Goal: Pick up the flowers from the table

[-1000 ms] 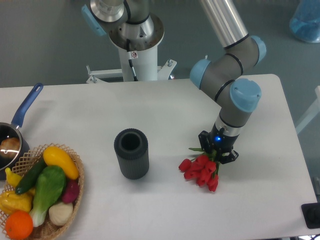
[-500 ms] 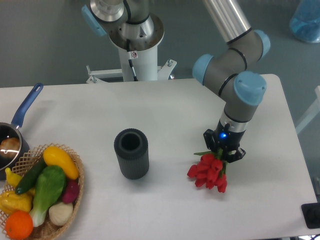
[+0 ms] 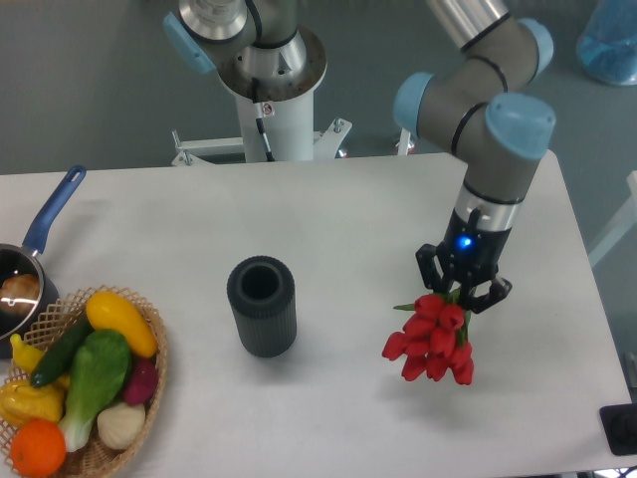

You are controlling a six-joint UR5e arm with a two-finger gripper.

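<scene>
Soft, even light falls from overhead across my workspace, bright without harshness. The white table (image 3: 328,219) shows no glare, only faint, diffuse shadows. A soft one lies right of the dark vase (image 3: 262,306) at centre, another under the basket (image 3: 149,383) at lower left. Focus is fairly sharp throughout. A small blue light glows on my wrist, right of centre.

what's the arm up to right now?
The gripper is shut on the flowers, a bunch of red tulips hanging blooms-down from it over the right part of the table. Whether the blooms are clear of the tabletop can't be told from this view. The dark ribbed vase stands to the left, untouched, with the vegetable basket and a blue-handled pan at the far left.
</scene>
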